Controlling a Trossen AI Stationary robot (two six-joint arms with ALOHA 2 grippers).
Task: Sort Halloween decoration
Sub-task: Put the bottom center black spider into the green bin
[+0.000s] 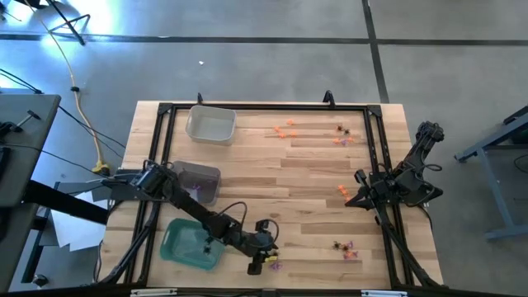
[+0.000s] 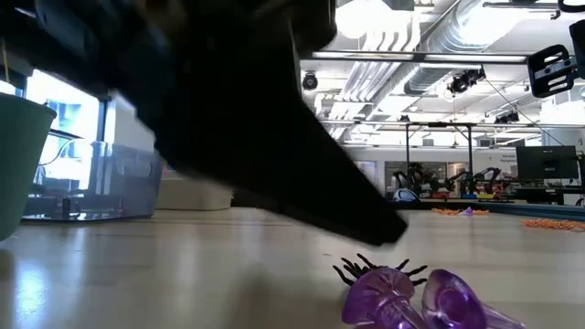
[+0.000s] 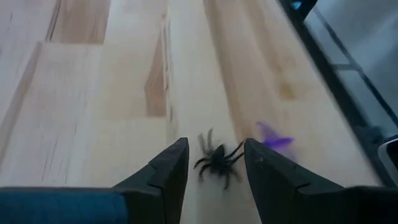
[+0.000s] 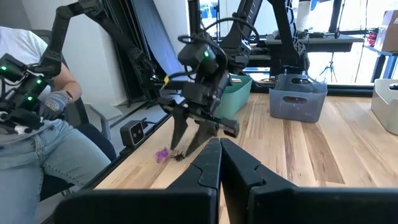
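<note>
- So, your left gripper (image 3: pixel 215 163) is down at the near edge of the light wooden slatted table (image 1: pixel 313 165), fingers apart, straddling a small black plastic spider trinket (image 3: pixel 216 163) that lies on the wood between the tips; not clamped on it.
- Just beside that spider you've got purple translucent plastic trinkets (image 2: pixel 411 298) lying on the table; the low view shows two purple pieces touching, with black spider legs behind them.
- Next to the left arm, near the front left corner: a teal-green plastic tray (image 1: pixel 177 247).
- Behind it, a smoky clear plastic bin (image 1: pixel 206 175); further back, a clear white-ish plastic tray (image 1: pixel 209 125).
- Near right: a small mixed cluster of orange, purple and black trinkets (image 1: pixel 345 247).
- Your right gripper (image 4: pixel 220 152) waits at the right edge of the table, fingers pressed together, holding nothing; an orange trinket (image 1: pixel 343 191) lies just beside it.
- Far side: scattered orange plastic trinkets (image 1: pixel 285 129), more with a black one (image 1: pixel 341 134).
- Off the table, a person in jeans and gloves (image 4: pixel 37 118) sits at the near side.
</note>
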